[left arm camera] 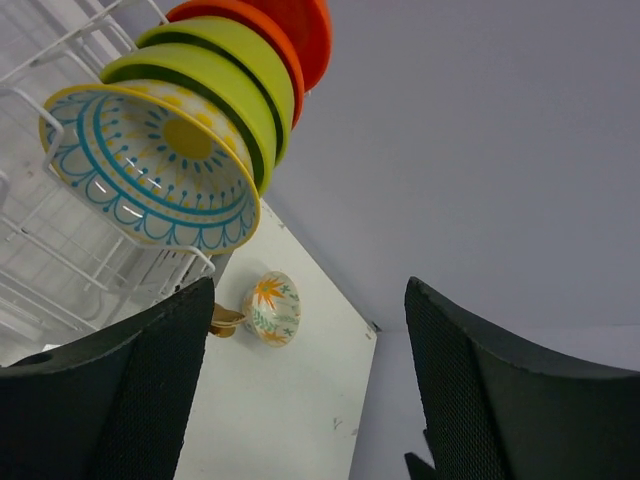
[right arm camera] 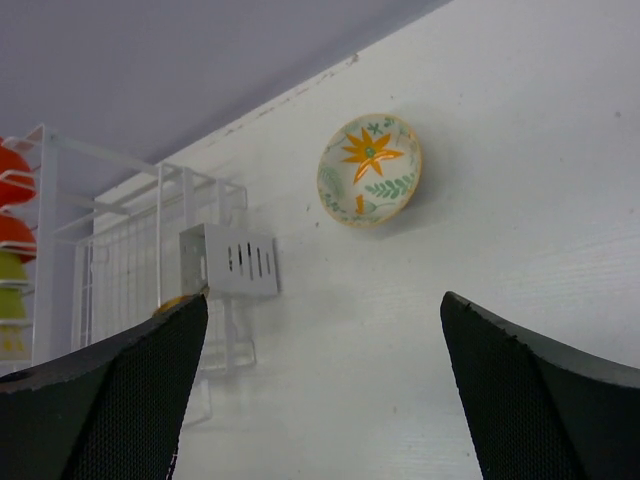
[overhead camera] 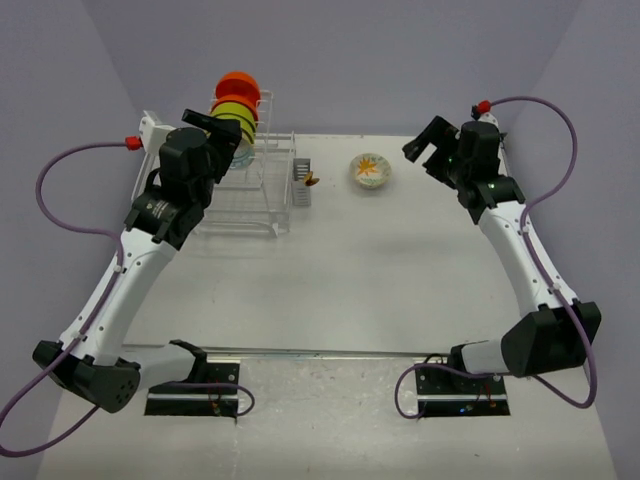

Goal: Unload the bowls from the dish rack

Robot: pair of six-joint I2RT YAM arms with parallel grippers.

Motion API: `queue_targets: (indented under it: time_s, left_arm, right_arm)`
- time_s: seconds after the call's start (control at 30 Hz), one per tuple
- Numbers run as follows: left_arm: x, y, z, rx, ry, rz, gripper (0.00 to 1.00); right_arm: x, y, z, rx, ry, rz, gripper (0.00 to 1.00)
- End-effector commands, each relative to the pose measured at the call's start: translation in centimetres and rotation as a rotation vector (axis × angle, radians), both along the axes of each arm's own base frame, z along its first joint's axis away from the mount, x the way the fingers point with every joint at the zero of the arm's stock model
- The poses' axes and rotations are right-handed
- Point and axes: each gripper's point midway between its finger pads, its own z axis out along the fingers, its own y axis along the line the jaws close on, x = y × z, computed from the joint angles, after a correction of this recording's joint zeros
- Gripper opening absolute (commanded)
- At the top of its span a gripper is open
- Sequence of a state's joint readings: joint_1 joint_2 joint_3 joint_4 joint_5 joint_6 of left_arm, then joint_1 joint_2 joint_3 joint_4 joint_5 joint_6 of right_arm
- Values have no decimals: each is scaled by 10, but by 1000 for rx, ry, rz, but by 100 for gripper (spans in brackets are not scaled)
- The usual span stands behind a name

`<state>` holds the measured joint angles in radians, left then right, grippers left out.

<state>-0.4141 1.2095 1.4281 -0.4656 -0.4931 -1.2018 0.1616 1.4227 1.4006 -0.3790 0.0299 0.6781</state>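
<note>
Firstly, left gripper (left arm camera: 310,295): fingers spread, nothing between them, just before the racked bowls.
Right gripper (right arm camera: 325,300): fingers wide apart, empty, over the table (overhead camera: 330,280).
Dish rack (overhead camera: 250,200): upper tier holds the blue-patterned bowl (left arm camera: 150,165), lime-green bowls (left arm camera: 200,75) and orange-red bowls (left arm camera: 305,35), all on edge.
Flowered bowl (right arm camera: 368,170): upright on the table, apart from the rack, right of the cutlery holder (right arm camera: 230,262).
Left wrist view best: the blue-patterned bowl; from above the arm partly hides it.

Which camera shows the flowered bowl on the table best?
The right wrist view: the flowered bowl sits large and unobstructed, its orange flower facing the camera. The top view shows it small near the dish rack; the left wrist view shows it small and at a slant.
</note>
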Motion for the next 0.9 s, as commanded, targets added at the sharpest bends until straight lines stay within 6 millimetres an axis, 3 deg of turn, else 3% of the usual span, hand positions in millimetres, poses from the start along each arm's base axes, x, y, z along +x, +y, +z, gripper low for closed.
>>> queue_targets:
  time_s: [0.0, 0.07, 0.1, 0.17, 0.23, 0.3, 0.43, 0.5, 0.63, 0.87]
  left_arm:
    - [11, 10, 2, -85, -23, 44, 76]
    - [22, 18, -3, -82, -12, 47, 74]
    - [25, 20, -8, -81, 2, 47, 74]
    - [32, 24, -16, -88, 22, 45, 73]
    - [39, 29, -22, -91, 28, 48, 66]
    - [43, 33, -19, -92, 9, 51, 65]
    - [54, 35, -22, -76, -1, 49, 59]
    - [56, 37, -25, -77, 6, 51, 49]
    - [63, 38, -40, -83, 22, 59, 46]
    - [74, 41, -47, -73, 28, 66, 42]
  right_arm:
    - [-27, 16, -22, 10, 30, 131, 98]
    - [-43, 21, -8, 32, -21, 168, 98]
    - [-49, 20, -16, 33, -13, 171, 98]
    - [-57, 20, -12, 42, -41, 176, 97]
    - [-67, 18, -6, 41, -64, 174, 97]
    - [-76, 17, 1, 44, -90, 180, 97]
    - [-86, 16, 12, 42, -129, 186, 96]
    - [-91, 18, 17, 48, -146, 201, 96]
    - [-98, 20, 26, 59, -183, 219, 95]
    - [-107, 31, 35, 102, -212, 276, 95]
